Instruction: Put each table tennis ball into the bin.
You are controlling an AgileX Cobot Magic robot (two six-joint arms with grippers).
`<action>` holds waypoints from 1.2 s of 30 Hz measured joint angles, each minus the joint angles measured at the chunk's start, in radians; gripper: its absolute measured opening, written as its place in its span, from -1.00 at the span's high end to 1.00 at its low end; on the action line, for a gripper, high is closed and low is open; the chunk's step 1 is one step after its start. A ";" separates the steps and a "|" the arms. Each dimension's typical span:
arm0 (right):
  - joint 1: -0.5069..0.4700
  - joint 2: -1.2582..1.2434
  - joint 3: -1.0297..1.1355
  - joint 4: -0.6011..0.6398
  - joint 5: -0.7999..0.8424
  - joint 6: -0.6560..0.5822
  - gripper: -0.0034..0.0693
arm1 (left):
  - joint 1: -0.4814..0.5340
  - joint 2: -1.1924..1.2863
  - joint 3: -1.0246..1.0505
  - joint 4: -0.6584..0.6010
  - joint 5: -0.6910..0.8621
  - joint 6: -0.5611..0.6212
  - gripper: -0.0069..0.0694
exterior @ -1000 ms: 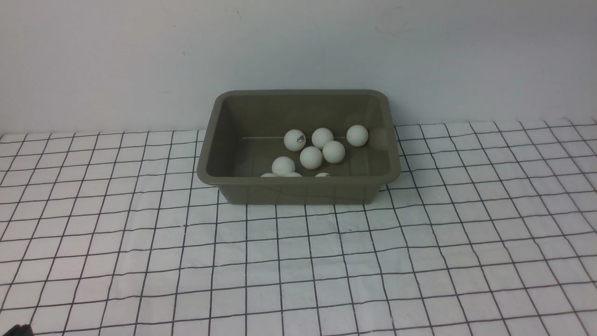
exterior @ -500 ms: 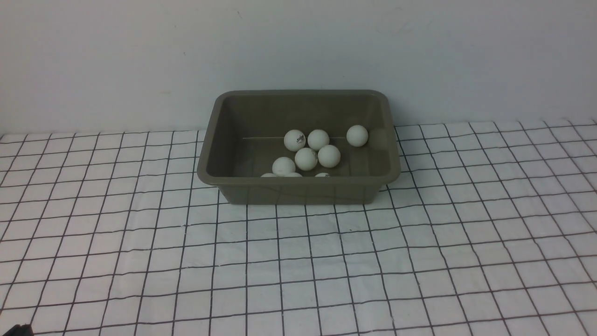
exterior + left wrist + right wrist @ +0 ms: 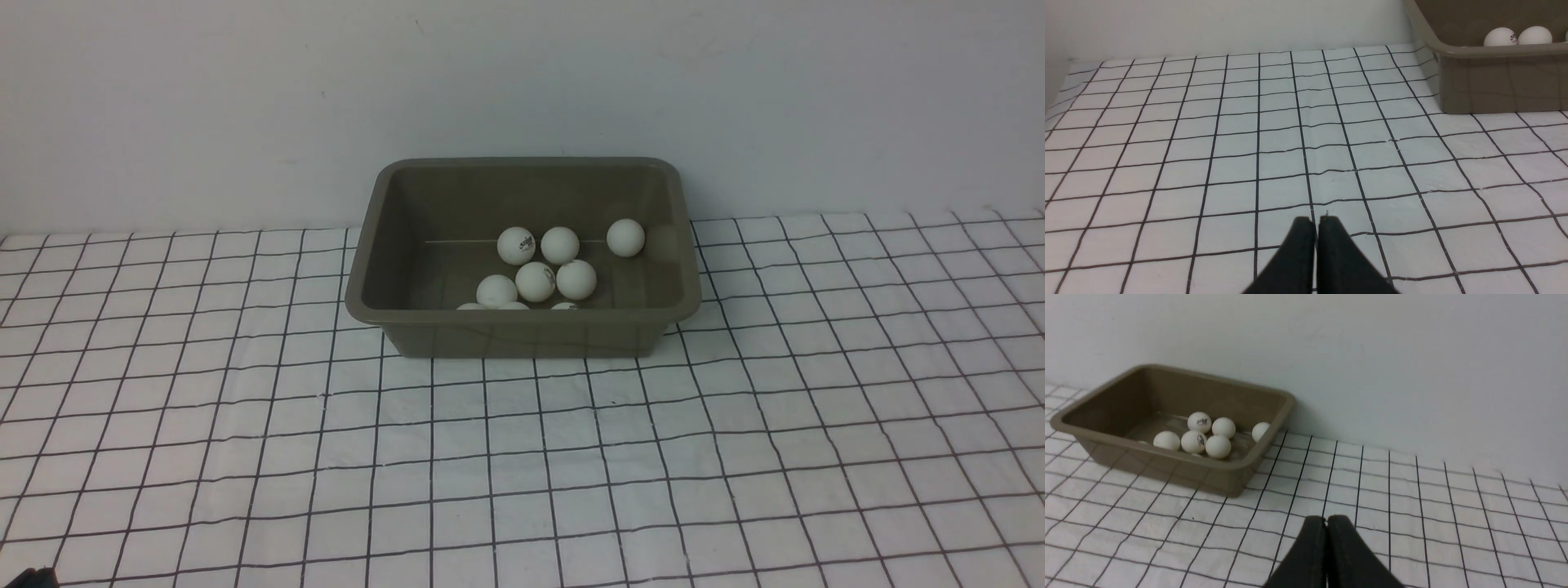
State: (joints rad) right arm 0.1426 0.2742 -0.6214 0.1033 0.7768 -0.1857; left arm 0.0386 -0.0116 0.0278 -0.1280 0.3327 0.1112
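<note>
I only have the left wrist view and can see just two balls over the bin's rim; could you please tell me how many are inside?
Observer: The front view shows six table tennis balls whole in the bin, plus the tops of three more behind its near wall.
Operator: Thank you. Are any lying on the cloth outside my view?
Observer: None shows on the checked cloth in the front or right wrist view.
Operator: And how does the right claw stand?
Observer: The right claw is shut, with nothing between its fingers.
</note>
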 joint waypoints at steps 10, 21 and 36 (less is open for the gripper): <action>0.000 0.010 0.083 0.017 0.032 0.011 0.95 | 0.000 0.000 0.000 0.000 0.000 0.000 0.83; 0.000 0.010 0.084 0.023 0.147 0.014 0.95 | 0.000 0.000 0.000 0.000 0.000 0.000 0.83; -0.092 -0.095 0.147 0.027 -0.091 0.014 0.95 | 0.000 0.000 0.000 0.000 0.000 0.000 0.83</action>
State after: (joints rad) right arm 0.0503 0.1787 -0.4748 0.1303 0.6860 -0.1719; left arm 0.0386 -0.0116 0.0278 -0.1280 0.3327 0.1112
